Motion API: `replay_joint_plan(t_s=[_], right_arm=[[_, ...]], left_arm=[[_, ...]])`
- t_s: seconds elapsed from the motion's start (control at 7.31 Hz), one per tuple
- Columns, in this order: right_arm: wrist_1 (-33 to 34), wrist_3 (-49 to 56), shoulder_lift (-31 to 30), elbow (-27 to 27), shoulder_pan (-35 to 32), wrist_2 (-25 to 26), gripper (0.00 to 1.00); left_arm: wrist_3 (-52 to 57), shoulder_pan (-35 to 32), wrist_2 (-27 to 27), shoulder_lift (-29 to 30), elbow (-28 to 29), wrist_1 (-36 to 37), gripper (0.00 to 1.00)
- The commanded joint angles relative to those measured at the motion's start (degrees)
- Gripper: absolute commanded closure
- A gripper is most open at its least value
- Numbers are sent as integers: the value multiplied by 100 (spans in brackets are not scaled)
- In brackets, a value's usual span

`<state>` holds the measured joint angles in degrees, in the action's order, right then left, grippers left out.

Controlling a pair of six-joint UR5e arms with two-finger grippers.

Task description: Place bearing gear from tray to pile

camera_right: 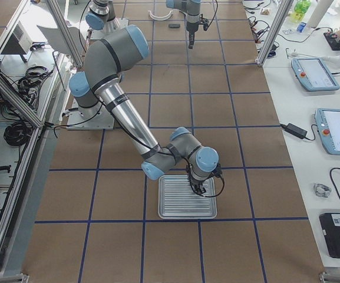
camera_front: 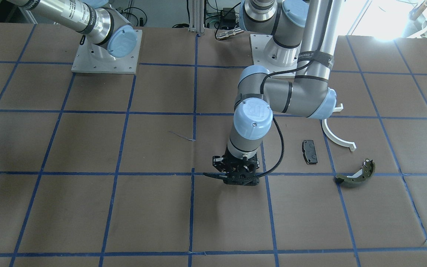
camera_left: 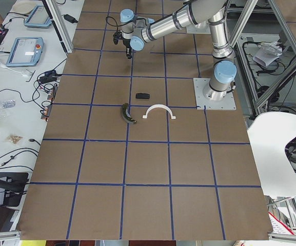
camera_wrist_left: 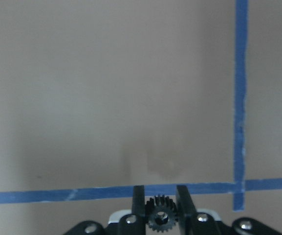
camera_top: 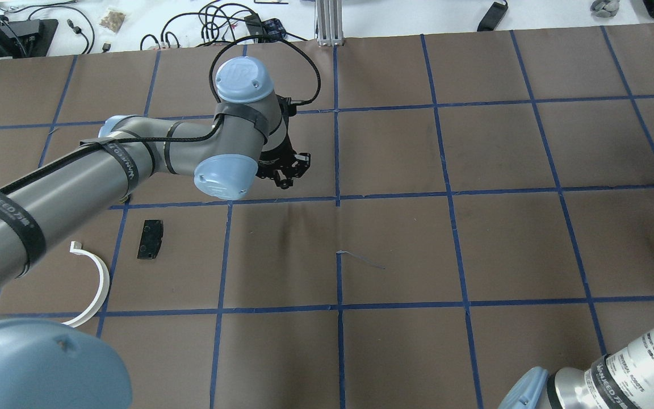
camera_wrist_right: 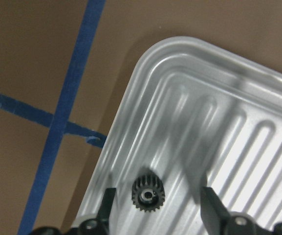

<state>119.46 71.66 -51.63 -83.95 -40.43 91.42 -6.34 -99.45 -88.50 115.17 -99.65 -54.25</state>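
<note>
Over tray [camera_wrist_right: 189, 73], right pincer [camera_wrist_right: 158, 203] gapes above loose gear [camera_wrist_right: 148, 195]; left pincer [camera_wrist_left: 160, 192] clamps second gear [camera_wrist_left: 161, 214]; cap [camera_front: 253, 113] reads UR.

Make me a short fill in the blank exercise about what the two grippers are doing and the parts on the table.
1. The left gripper is shut on a small black ____.
2. The right gripper is ____ above another gear lying on the tray.
3. Near the black plate lies a half-ring coloured ____.
Missing words: gear; open; white.
</note>
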Motion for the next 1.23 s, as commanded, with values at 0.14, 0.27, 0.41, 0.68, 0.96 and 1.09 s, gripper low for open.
replay_joint_plan(t_s=[0.14, 0.27, 0.41, 0.68, 0.96, 1.09], right_arm=[[-2, -30, -5, 1, 0, -10, 67], [-2, -38, 3, 2, 0, -10, 74], [-2, -73, -5, 28, 0, -10, 81], [-19, -276, -40, 11, 0, -1, 89], [-115, -460, -250, 19, -131, 17, 90], [-412, -852, -504, -103, -393, 25, 92]], left_arm=[[1256, 1214, -44, -425, -64, -839, 100], [1458, 1540, -262, -539, -72, -1085, 100], [2174, 1917, -412, -609, -98, -1105, 100], [3238, 2787, -414, -619, -422, -1044, 100], [3525, 3124, -440, -601, -1141, -416, 100], [3534, 3203, -440, -636, -1501, -80, 100]])
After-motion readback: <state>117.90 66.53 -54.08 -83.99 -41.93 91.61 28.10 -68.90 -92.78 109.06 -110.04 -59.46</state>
